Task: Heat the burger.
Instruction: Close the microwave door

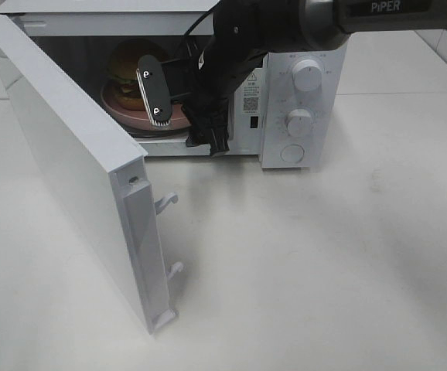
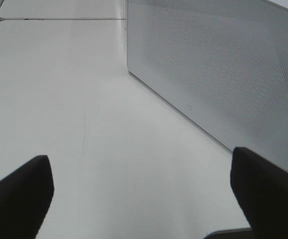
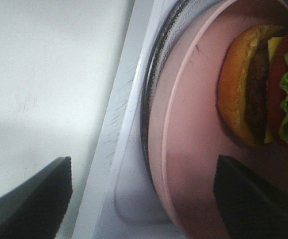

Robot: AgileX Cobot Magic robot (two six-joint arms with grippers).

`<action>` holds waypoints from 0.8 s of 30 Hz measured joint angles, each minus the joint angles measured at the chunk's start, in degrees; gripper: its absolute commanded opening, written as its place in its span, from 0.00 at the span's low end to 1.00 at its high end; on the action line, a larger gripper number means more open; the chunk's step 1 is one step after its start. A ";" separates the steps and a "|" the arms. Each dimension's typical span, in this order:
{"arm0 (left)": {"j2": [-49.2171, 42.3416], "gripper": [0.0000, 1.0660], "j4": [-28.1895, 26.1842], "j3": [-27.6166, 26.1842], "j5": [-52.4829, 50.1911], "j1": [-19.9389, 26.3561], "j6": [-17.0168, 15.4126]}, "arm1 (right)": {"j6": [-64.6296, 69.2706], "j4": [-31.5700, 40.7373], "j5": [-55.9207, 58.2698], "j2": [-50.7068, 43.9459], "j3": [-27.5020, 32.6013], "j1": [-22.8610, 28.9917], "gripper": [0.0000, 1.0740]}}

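Note:
The burger (image 1: 131, 62) sits on a round pink plate (image 1: 123, 108) inside the open microwave (image 1: 301, 100). In the right wrist view the burger (image 3: 253, 84) shows its bun, patty, red layer and lettuce on the plate (image 3: 194, 124). My right gripper (image 1: 189, 131) is at the oven's mouth with its jaws open. The plate's near rim lies between its fingers, and neither finger clamps it (image 3: 141, 167). One finger hides part of the burger in the high view. My left gripper (image 2: 139, 164) is open over bare table beside the microwave's perforated wall (image 2: 214, 64), out of the high view.
The microwave door (image 1: 69, 154) swings far out to the left, its latch hooks facing the table's middle. A glass turntable (image 3: 151, 99) lies under the plate, behind the oven's front sill (image 3: 129, 124). Two knobs and a button occupy the control panel (image 1: 307, 75).

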 measured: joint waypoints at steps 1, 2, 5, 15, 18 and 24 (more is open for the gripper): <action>0.00 0.83 0.00 0.00 0.00 0.00 0.00 | 0.00 0.06 -0.29 -0.29 0.80 0.00 0.72; 0.00 0.83 0.00 0.00 0.00 0.00 0.00 | 0.00 0.17 -0.80 -1.03 2.18 0.00 0.72; 0.00 0.83 0.00 0.00 0.00 0.00 0.00 | 0.00 0.23 -1.60 -2.18 4.24 0.00 0.72; 0.00 0.83 0.00 0.00 0.00 0.00 0.00 | 0.86 0.23 -3.95 -6.65 10.66 0.00 0.72; 0.00 0.83 0.00 0.00 0.00 0.00 0.00 | 2.69 0.17 -4.70 -8.54 13.06 0.00 0.74; 0.00 0.83 0.00 0.00 0.00 0.00 0.00 | 5.27 -0.29 -5.79 -11.80 16.50 0.00 0.76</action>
